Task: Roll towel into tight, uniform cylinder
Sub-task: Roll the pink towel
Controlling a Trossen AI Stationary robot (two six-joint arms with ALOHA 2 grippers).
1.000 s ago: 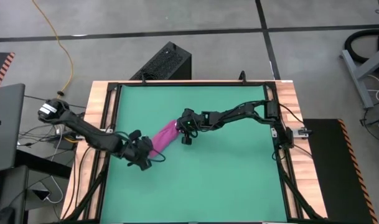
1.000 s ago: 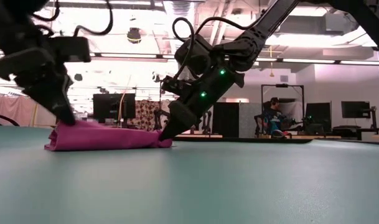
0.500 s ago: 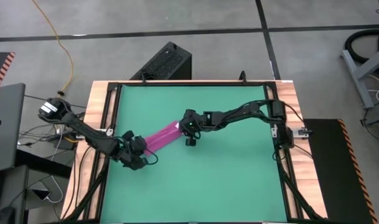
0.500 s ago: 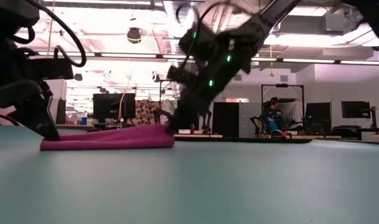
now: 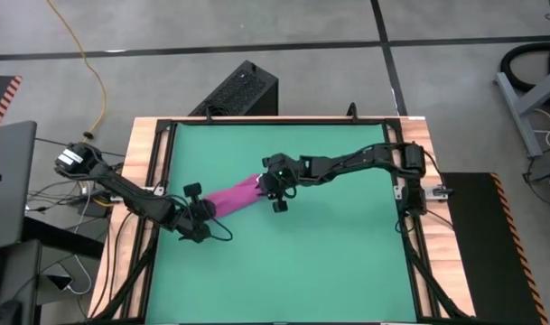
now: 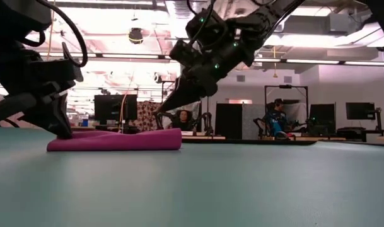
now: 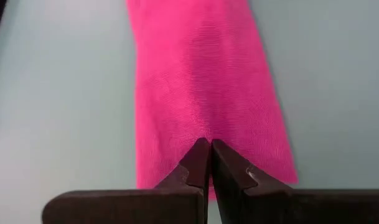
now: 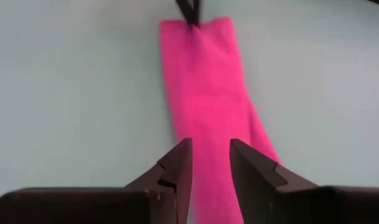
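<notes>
My left gripper (image 7: 210, 152), pressed together, pins one end of the towel (image 5: 234, 196); my right gripper (image 8: 208, 163), spread, hovers above the other. It lies as a flat strip — tight rolling remains, I judge.

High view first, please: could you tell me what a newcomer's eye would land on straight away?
The bright magenta-pink soft cloth strip lies flat and diagonal on the large green mat, near its middle. The left hand is shut on the strip's left end, while the right hand, fingers parted, hovers just above the other end, as the low view shows. Both dark jointed arms reach in from the mat's sides.
</notes>
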